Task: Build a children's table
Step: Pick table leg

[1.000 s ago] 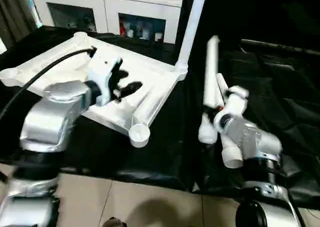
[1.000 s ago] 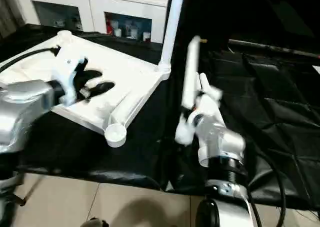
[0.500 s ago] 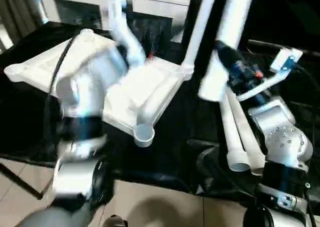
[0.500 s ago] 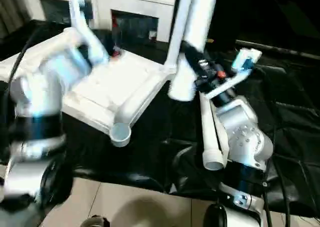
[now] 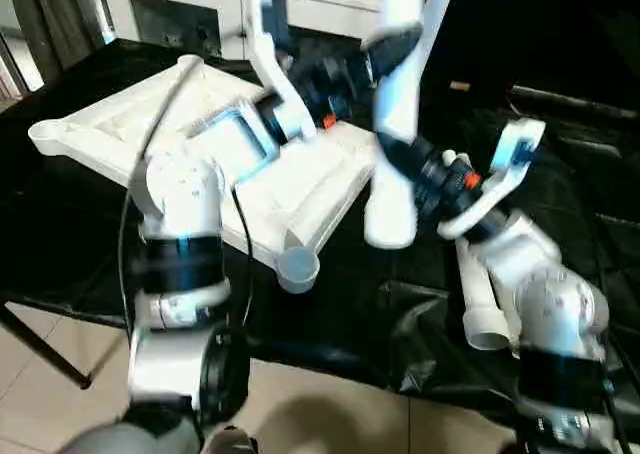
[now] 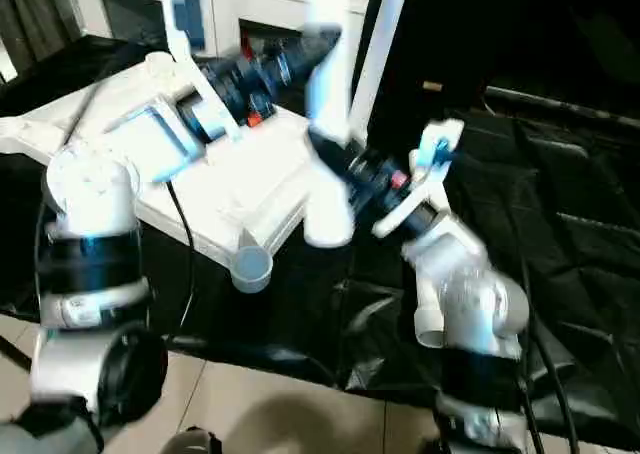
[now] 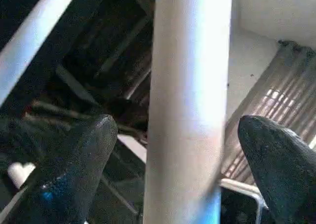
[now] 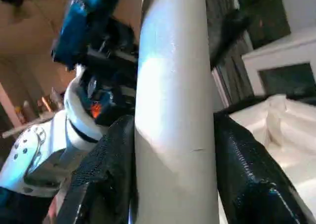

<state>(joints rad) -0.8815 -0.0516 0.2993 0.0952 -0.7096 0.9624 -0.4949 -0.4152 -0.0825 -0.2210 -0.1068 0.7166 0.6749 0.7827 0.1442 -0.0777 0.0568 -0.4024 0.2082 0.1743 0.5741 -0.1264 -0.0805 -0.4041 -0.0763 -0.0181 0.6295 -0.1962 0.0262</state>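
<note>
The leg [image 5: 392,124] is judged light, stiff and smooth — a hollow plastic tube likely to slip, so it is best gripped across its middle and steadied higher up. It is held raised and nearly upright above the table [image 5: 90,244], beside the tabletop [image 5: 120,134], which lies underside up with one leg already seated. The right gripper [image 8: 170,174] is clamped around it; the left gripper [image 7: 182,150] is spread wide — its fingers [image 7: 79,160] flank the tube without touching.

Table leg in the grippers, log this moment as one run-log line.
right gripper: shut on raised table leg | left gripper: open around same leg, fingers apart from it | tabletop: upside down, one leg fitted
</note>
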